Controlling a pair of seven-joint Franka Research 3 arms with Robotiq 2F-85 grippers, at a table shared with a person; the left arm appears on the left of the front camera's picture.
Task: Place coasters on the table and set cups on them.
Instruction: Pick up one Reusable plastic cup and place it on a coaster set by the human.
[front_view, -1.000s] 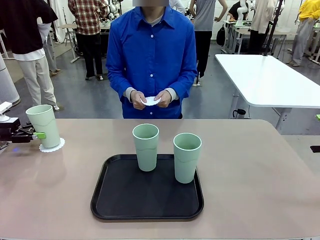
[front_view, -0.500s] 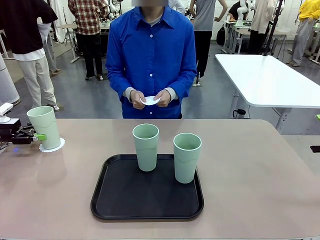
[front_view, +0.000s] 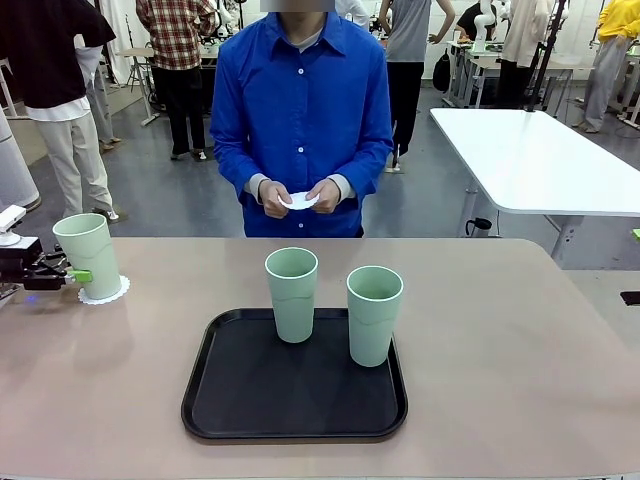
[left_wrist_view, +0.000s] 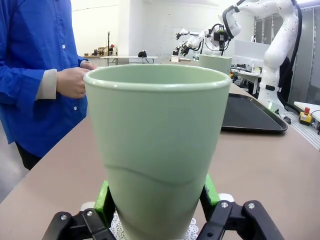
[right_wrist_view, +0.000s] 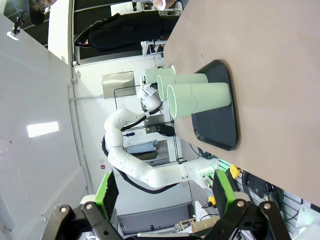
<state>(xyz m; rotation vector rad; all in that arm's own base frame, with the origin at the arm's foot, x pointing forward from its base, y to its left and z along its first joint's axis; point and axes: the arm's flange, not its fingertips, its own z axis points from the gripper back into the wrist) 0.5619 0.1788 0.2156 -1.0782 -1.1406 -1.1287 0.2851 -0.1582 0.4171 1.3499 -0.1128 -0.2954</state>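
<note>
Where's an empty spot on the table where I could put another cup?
Biggest bare patch: the beige-pink tabletop right of the black rectangular tray, out to its rounded edge. Also roomy: between the tray and the mint-green plastic cup on its lacy white doily. Crowded: the tray's two cups and the left claw flanking that cup.

The three tall tapered plastic tumblers are a plain pale mint green: the left tumbler, the middle tumbler and the right tumbler. The small round paper doily under the left one is white with a lacy scalloped edge. The rectangular tray is black, and the large rounded tabletop is beige-pink. The person's buttoned shirt is bright blue. The left gripper and right gripper are black with green pads.
</note>
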